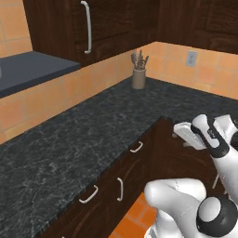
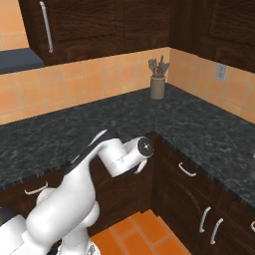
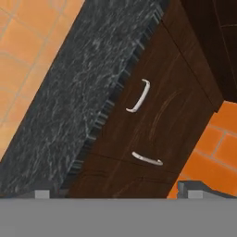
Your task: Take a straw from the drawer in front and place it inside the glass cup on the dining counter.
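The counter [image 1: 93,135] is black granite flecked with grey speckles. Below it, the drawer [image 3: 152,111] is dark-brown wood grain with a silver handle [image 3: 140,96]. The wall tiles [image 2: 89,84] are orange with pale grout, and the floor [image 2: 134,234] tiles a brighter orange. The utensil holder [image 1: 138,78] is beige-grey. The arm [image 2: 74,204] is white with dark joints.

Corner bench ahead of us

A utensil pot [image 1: 138,77] stands on our bench [image 1: 93,125] near the back wall; the drawer [image 3: 152,99] sits just under its edge.
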